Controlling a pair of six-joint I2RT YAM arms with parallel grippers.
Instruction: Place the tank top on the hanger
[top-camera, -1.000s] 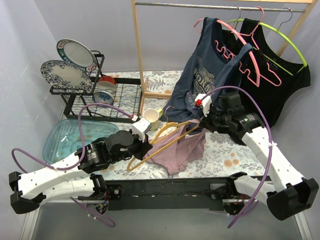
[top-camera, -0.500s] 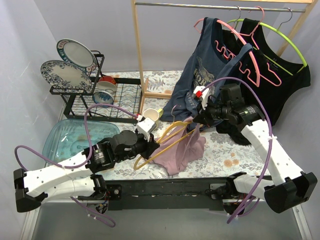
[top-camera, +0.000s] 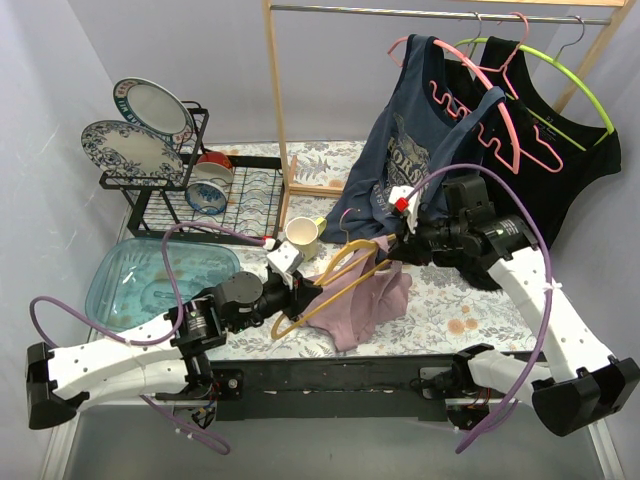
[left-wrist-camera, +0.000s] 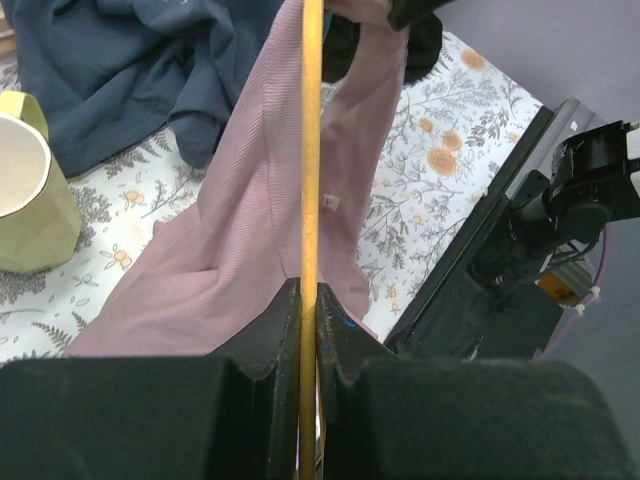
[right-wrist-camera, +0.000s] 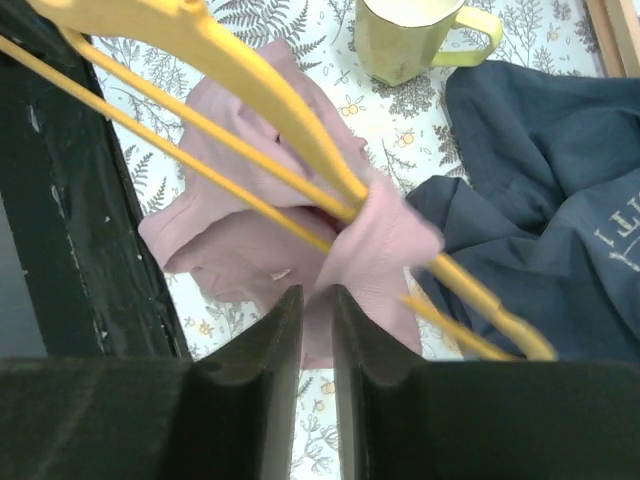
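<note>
Table (top-camera: 440, 300): covered with a floral cloth; both arms are mounted at its near edge.
Clothes rack (top-camera: 277, 120): wooden frame with a metal bar, standing at the far side.
Black top (top-camera: 575, 170): hangs on a lime-green hanger at the far right of the rack.
Navy tank top (top-camera: 400, 160): printed, hangs on a pink hanger to the left of the black top; its hem reaches the table.
Dish rack (top-camera: 245, 190): black wire, far left, holding 2 patterned plates upright.
Tray (top-camera: 130, 275): clear blue, on the left, just near of the dish rack.
Tank top (top-camera: 365, 300) (left-wrist-camera: 250, 230) (right-wrist-camera: 250, 250): mauve, near centre; its lower part lies on the cloth and its upper part is lifted and bunched around the hanger's arms.
Hanger (top-camera: 330, 285) (left-wrist-camera: 311, 150) (right-wrist-camera: 270, 100): yellow, held off the table, tilted, running from the left gripper up to the right gripper.
Left gripper (top-camera: 300, 293) (left-wrist-camera: 309, 290): fingers clamped on 1 yellow bar of the hanger.
Right gripper (top-camera: 392, 250) (right-wrist-camera: 317, 295): fingers nearly together, pinching the raised mauve fabric beside the hanger.
Mug (top-camera: 303, 237) (left-wrist-camera: 25, 195) (right-wrist-camera: 405, 35): pale yellow, upright, just far of the hanger.
</note>
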